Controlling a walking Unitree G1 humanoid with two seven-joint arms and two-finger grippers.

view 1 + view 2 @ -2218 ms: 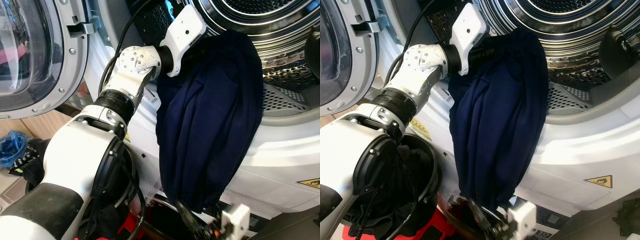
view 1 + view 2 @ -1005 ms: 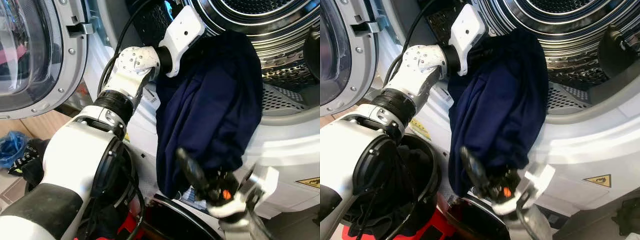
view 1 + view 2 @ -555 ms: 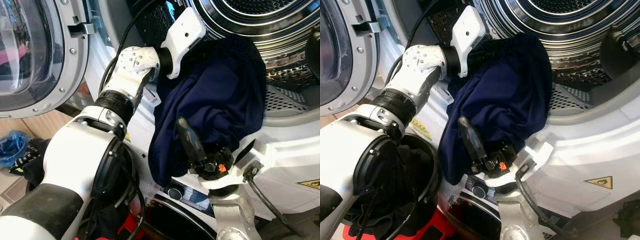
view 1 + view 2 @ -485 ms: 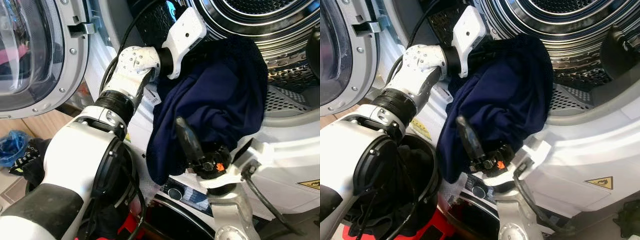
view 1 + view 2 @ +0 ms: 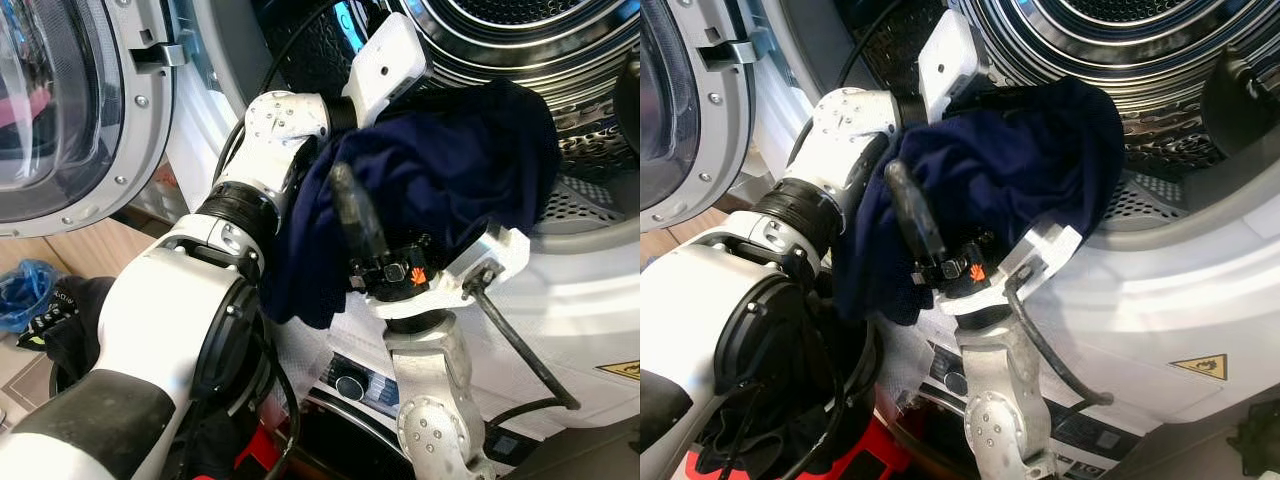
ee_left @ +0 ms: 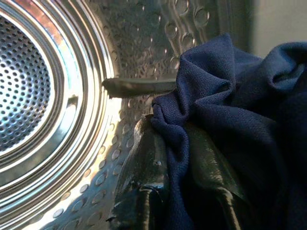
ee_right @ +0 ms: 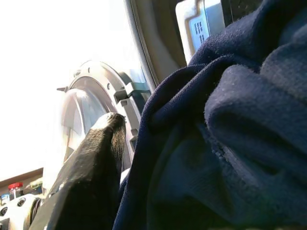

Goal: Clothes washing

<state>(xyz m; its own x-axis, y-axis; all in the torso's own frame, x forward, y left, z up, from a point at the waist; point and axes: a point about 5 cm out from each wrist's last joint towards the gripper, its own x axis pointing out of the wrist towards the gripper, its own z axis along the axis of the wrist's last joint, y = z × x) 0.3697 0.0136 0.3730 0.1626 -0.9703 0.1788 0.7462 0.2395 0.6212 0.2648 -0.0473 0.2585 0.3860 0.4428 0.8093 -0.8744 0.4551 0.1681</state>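
Your landmark is the drum (image 5: 520, 40) of the washer: its steel mouth stands open and its back half is free of laundry, while the door (image 5: 60, 110) is swung wide, well off to the left of the drum. The navy garment (image 5: 440, 190) lies bunched over the drum's lower rim, part inside, part hanging down the white front panel (image 5: 1160, 300).

Your left gripper (image 6: 180, 158) sits just inside the drum at its upper left edge — its two fingers are pinched on a fold of the garment. Your right gripper (image 5: 350, 215) is below the drum's rim, pressed up into the hanging cloth; one black finger (image 7: 91, 172) lies along the fabric, but you cannot tell how wide the pair stands.

Two seconds ago the garment hung long and straight down the panel — now the right arm has come up from below and gathered its tail toward the drum.
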